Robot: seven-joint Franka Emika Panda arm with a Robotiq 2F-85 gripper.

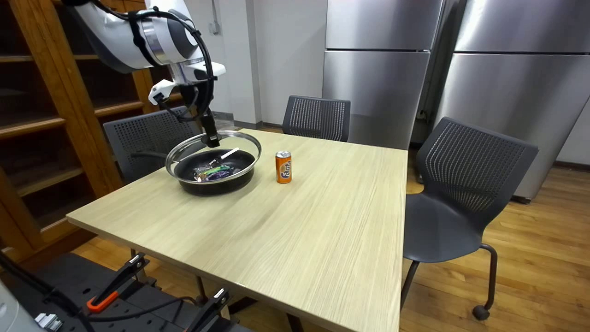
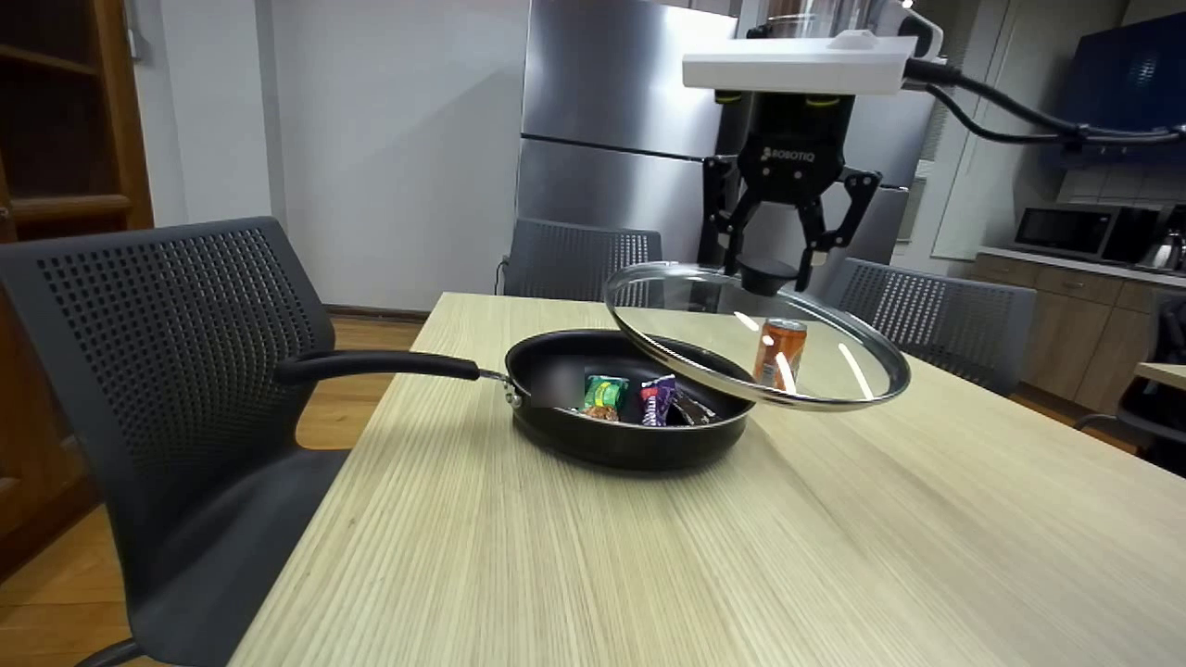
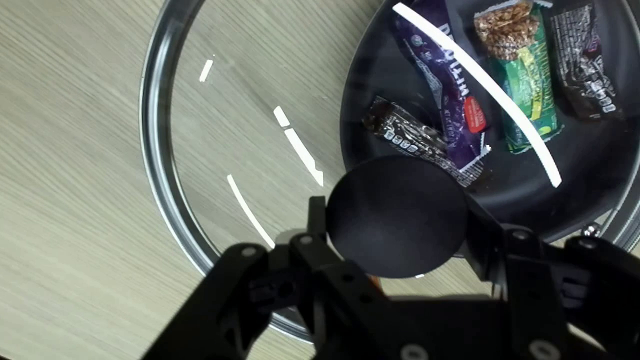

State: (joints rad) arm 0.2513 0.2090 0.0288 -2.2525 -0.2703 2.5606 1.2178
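My gripper grasps the knob of the glass lid, tilted partly over the pan near the table edge that the handle crosses. The smooth, round knob could pivot in my grip, swinging the shiny metal rim onto the matte-black pan's crinkly wrapped bars.

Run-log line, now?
fingers: gripping lid knob | glass lid: tilted, partly over pan | pan: wrapped bars inside | Fanta can: upright on table

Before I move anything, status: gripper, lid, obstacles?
Gripper: closed on black lid knob.
Glass lid: partly over frying pan, off-centre; contact unclear.
Possible obstacle: Fanta can, standing near the pan.
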